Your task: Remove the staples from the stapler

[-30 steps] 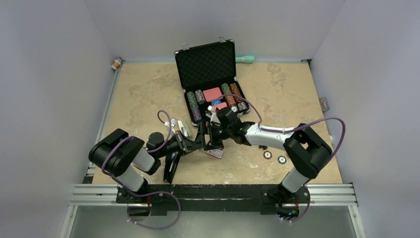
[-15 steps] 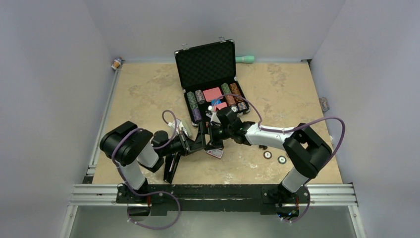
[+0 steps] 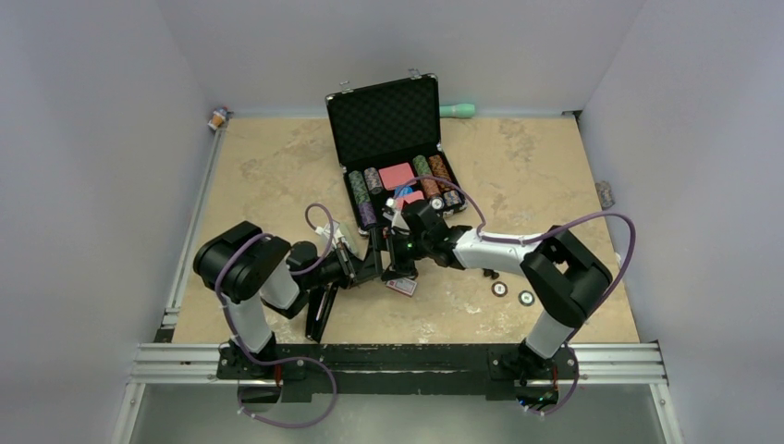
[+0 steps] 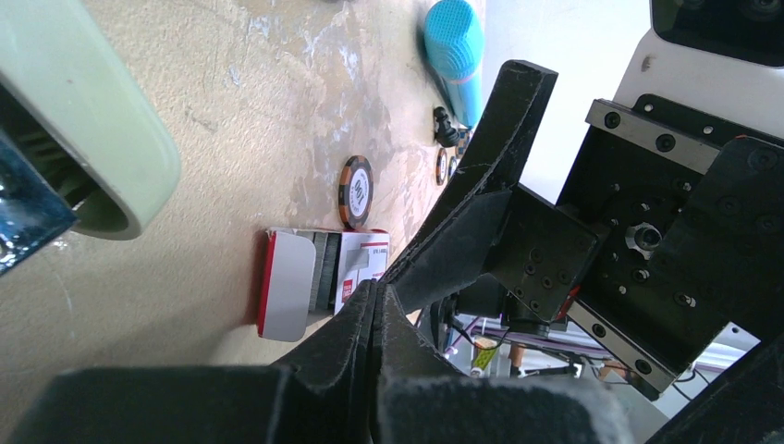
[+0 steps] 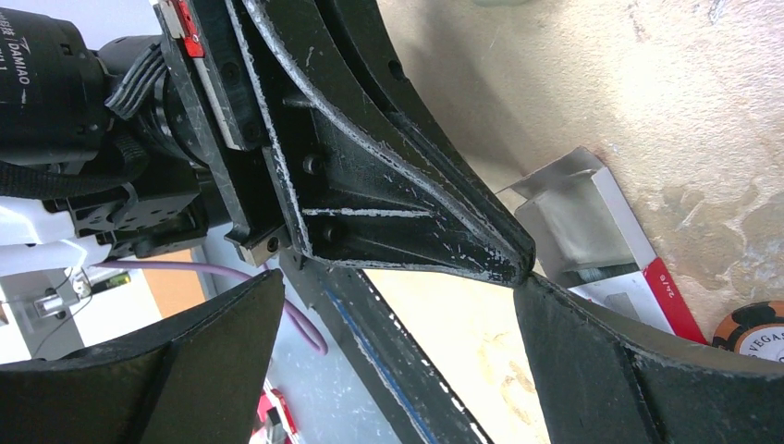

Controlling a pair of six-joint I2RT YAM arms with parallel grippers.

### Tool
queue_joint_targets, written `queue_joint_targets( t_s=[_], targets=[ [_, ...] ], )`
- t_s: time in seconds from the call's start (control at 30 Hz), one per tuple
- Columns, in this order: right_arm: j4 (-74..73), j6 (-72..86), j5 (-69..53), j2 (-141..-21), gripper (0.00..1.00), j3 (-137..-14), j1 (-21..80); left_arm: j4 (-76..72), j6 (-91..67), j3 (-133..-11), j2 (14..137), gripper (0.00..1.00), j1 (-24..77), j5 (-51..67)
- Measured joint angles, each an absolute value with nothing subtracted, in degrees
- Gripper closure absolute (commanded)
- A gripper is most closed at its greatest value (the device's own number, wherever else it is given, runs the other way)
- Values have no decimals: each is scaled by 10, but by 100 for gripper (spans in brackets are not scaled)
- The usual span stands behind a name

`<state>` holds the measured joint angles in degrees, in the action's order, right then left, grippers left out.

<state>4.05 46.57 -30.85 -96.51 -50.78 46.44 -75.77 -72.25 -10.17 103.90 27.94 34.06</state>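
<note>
Item: stapler [image 3: 319, 313] — taken, as a judgement only, to be the long black body lying flat on the table [image 3: 277, 166] beside the left forearm, toward the near edge. Neither wrist view shows it, and whether its magazine is open cannot be told. Long axis: roughly near-to-far, leaning a little right at the far end. Left gripper [image 4: 374, 310]: fingers pressed together tip to tip, nothing visible between them (a thin strip would be hard to make out here). Right gripper [image 5: 398, 282]: fingers spread wide, holding nothing, with the left gripper's closed tips pointing into the gap between them. Both sets of tips meet over or just beside a small red-and-white staple box [image 4: 305, 282], its flap open, with a poker chip [image 4: 356, 191] a little beyond it. Governing relation: the stapler lies behind the left fingertips, back along that arm toward the bases, well apart from the right gripper — so the left arm is the nearer, yet its fingers point away from the item. Judgement: a grasp calls for the left wrist to draw back and turn across the stapler's long axis.
</note>
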Motion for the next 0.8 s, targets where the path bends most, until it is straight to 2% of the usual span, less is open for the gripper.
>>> queue_joint_targets(
  t_s=[0.8],
  targets=[
    [8,458,-301,-956,1,-525,454,-763,-717,-103,1042,100,279,337]
  ],
)
